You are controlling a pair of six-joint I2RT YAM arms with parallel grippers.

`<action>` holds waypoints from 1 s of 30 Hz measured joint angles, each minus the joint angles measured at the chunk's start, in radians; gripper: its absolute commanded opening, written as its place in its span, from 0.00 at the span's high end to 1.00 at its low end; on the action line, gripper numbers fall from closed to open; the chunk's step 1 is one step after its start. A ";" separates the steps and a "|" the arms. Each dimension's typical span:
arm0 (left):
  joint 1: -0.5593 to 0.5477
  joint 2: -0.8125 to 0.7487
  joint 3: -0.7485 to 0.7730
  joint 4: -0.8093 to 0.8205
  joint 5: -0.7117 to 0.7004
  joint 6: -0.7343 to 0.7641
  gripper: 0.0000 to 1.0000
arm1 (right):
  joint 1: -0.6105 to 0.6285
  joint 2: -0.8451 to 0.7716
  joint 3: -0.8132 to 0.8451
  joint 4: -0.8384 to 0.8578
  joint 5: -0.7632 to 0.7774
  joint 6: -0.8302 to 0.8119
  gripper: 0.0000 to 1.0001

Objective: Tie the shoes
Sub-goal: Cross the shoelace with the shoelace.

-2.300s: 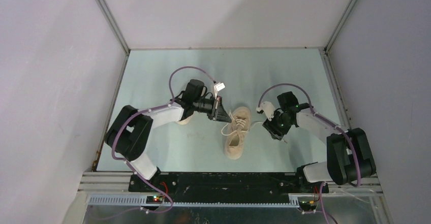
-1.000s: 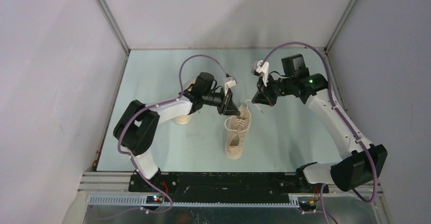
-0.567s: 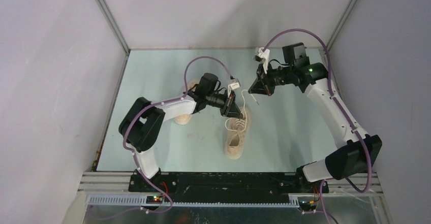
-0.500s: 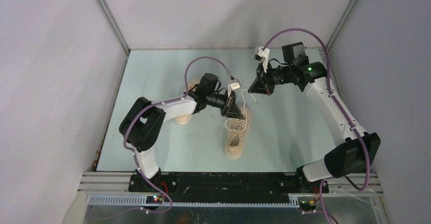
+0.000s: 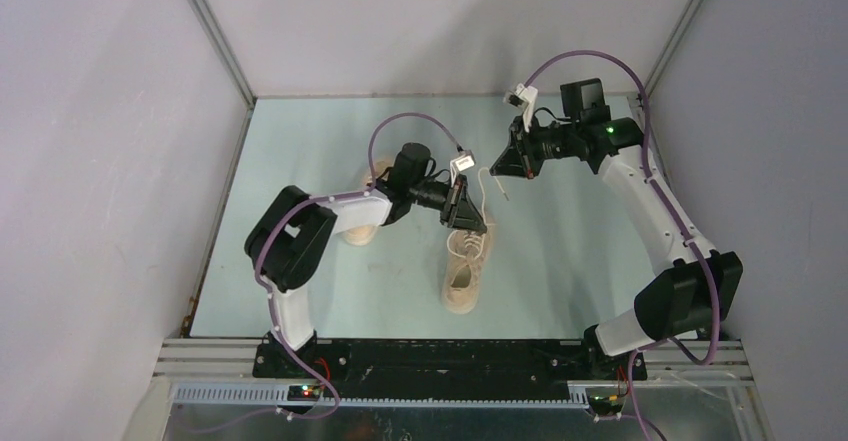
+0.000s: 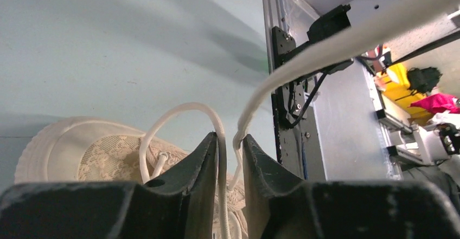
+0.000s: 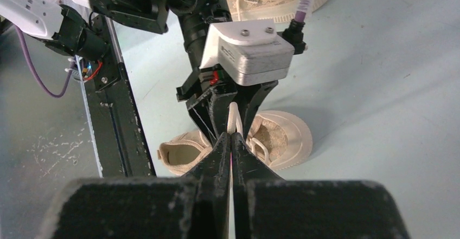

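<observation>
One cream shoe [image 5: 463,271] lies mid-table with its toe pointing away from the bases. My left gripper [image 5: 472,221] hovers over its laced front. In the left wrist view its jaws [image 6: 229,139] stand slightly apart. A lace loop [image 6: 179,110] and a taut lace strand [image 6: 325,45] pass between them, over the shoe [image 6: 81,152]. My right gripper [image 5: 503,166] is raised behind the shoe. It is shut [image 7: 231,137] on the lace [image 7: 234,117], which runs up from the shoe [image 7: 285,136]. The second shoe [image 5: 360,233] is mostly hidden under my left arm.
The second shoe [image 7: 271,0] also shows at the top of the right wrist view. The black base rail [image 5: 430,356] runs along the near table edge. Grey walls close the table in on three sides. The left wrist's camera box [image 7: 249,55] sits close in front of my right fingers.
The right gripper has carried the lace up and back from the shoe's right side. The left gripper has slid right over the shoe's front, and its jaws have parted a little.
</observation>
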 measured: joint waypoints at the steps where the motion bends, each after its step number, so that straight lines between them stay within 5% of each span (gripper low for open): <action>1: 0.000 0.010 0.000 0.026 0.000 -0.027 0.70 | -0.002 0.000 0.000 0.002 -0.003 0.005 1.00; 5: -0.005 0.052 0.000 0.128 0.005 -0.140 0.73 | -0.009 0.002 0.000 0.016 -0.008 0.022 1.00; 12: -0.027 0.080 0.000 0.212 0.016 -0.251 0.99 | -0.011 0.018 0.000 0.029 -0.006 0.040 0.97; 15: -0.027 0.080 0.000 0.182 -0.003 -0.245 1.00 | -0.013 0.022 -0.004 0.037 0.015 0.047 0.74; 17: -0.025 0.077 -0.002 0.142 -0.019 -0.227 1.00 | -0.020 0.022 -0.018 0.052 0.033 0.057 0.44; 21: -0.003 0.028 -0.050 0.077 -0.041 -0.196 1.00 | -0.100 0.031 -0.071 0.096 0.075 0.098 0.22; 27: 0.058 -0.016 -0.089 0.025 -0.065 -0.170 1.00 | -0.320 0.045 -0.113 0.214 0.303 0.180 0.01; 30: 0.078 -0.016 -0.089 0.005 -0.072 -0.165 1.00 | -0.385 -0.019 -0.107 0.306 0.472 0.220 0.06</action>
